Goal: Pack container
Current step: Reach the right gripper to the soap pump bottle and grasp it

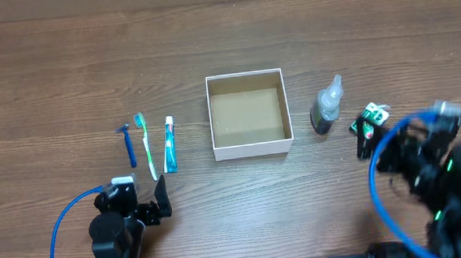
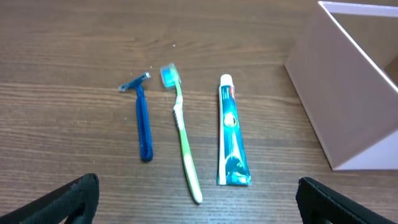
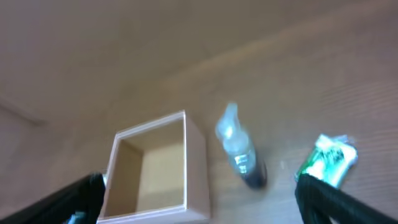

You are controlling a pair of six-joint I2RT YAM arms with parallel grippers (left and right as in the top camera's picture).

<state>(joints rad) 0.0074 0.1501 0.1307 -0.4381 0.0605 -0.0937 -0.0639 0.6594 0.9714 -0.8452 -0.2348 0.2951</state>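
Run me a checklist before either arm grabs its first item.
1. Container upright, nothing inside: ok.
2. Left gripper open, holding nothing: ok.
3. Right gripper open, holding nothing: ok.
4. Razor, toothbrush and toothpaste lie side by side, not touching: ok.
5. Bottle stands apart from the green packet: ok.
6. Right wrist view sharp enough to aim by: not ok, blurred.
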